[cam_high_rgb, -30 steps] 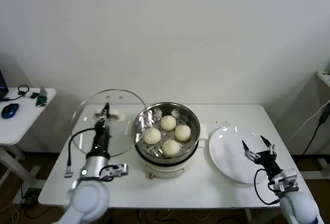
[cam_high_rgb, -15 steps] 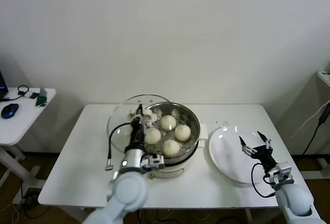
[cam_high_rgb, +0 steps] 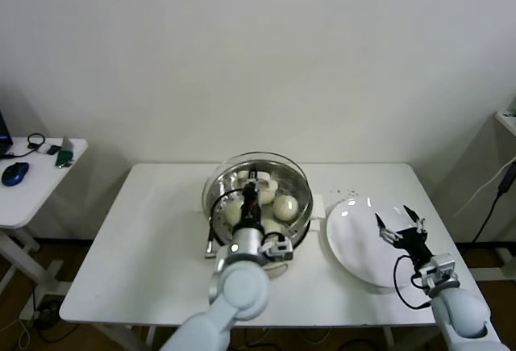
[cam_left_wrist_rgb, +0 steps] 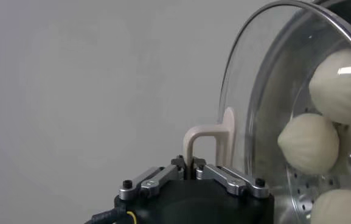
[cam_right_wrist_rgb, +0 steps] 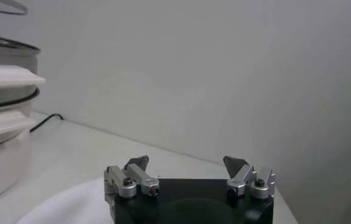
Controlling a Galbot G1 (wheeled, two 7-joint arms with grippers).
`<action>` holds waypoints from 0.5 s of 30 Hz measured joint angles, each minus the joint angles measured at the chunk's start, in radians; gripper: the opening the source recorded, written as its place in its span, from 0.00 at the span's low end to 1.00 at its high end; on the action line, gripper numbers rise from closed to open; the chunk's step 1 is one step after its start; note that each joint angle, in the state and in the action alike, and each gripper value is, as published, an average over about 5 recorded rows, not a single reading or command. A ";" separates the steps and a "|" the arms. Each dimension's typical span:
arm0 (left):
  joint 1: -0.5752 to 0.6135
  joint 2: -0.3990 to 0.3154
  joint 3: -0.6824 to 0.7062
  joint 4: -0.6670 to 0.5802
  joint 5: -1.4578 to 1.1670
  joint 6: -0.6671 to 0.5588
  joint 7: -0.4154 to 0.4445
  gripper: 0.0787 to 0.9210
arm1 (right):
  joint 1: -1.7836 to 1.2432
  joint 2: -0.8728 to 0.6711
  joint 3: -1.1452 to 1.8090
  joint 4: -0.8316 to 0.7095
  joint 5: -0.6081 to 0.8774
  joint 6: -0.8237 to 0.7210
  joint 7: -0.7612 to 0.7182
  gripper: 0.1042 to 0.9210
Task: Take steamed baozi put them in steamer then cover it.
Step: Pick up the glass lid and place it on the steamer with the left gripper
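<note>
Moved: cover (cam_high_rgb: pixel 256 175) now over steamer (cam_high_rgb: pixel 300 220) | left claw (cam_left_wrist_rgb: pixel 191 165) clamps its handle | right claw (cam_high_rgb: pixel 399 227) open above plate (cam_high_rgb: pixel 355 246)

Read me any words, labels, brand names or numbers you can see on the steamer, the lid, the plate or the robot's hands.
None can be read.
The steamer, glass cover, white plate, left hand and right hand show no lettering in any view.
The items on the side table are too small to tell.
</note>
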 measured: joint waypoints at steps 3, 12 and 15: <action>-0.004 -0.012 0.005 0.023 0.008 0.000 0.001 0.08 | -0.001 0.004 0.004 -0.004 -0.005 0.004 -0.001 0.88; -0.004 -0.042 0.016 0.066 0.041 0.000 0.012 0.08 | 0.001 0.014 0.007 -0.012 -0.017 0.012 -0.004 0.88; -0.008 -0.047 0.017 0.074 0.049 0.000 0.017 0.08 | 0.001 0.015 0.009 -0.013 -0.018 0.013 -0.004 0.88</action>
